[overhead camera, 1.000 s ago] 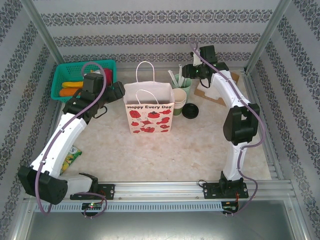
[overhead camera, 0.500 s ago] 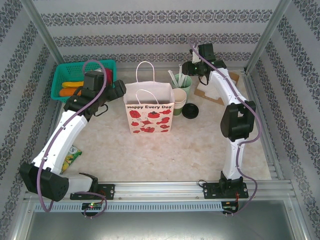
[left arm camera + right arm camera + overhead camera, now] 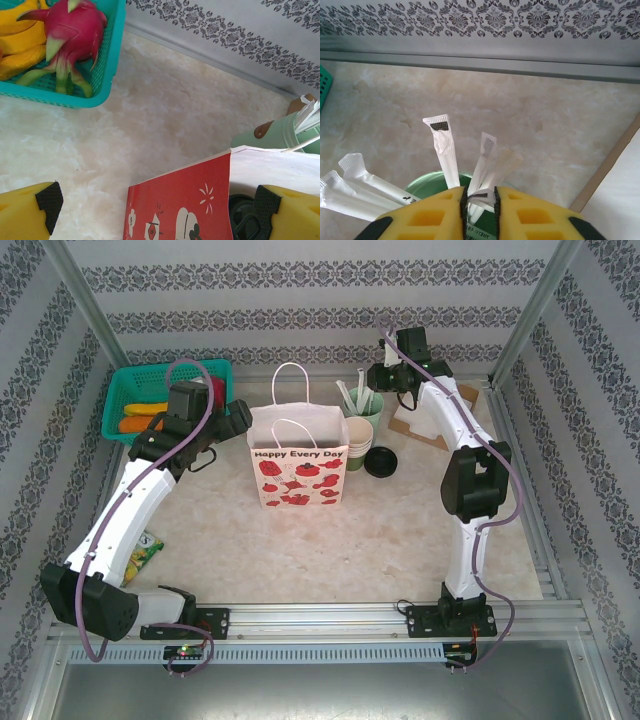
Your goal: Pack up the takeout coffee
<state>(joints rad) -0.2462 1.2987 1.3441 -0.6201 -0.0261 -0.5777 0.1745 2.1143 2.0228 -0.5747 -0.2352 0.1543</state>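
When you look from above, the marble table (image 3: 400,530) carries the paper bag (image 3: 298,468) upright at its middle and the teal basket (image 3: 170,367) at the far left. The left gripper (image 3: 238,420) sits just beside the bag's left edge; its wrist camera shows you the 2 fingers spread wide, the bag's rim between them, and a dragon fruit (image 3: 72,30) in the basket. The mint cup (image 3: 365,405) stands behind the bag's right corner. A stack of paper cups (image 3: 381,462) stands on the table just right of the bag, apart from both grippers. The right gripper (image 3: 480,197), above the mint cup, is closing on 1 wrapped white straw (image 3: 485,160); from above this grip is too small to tell.
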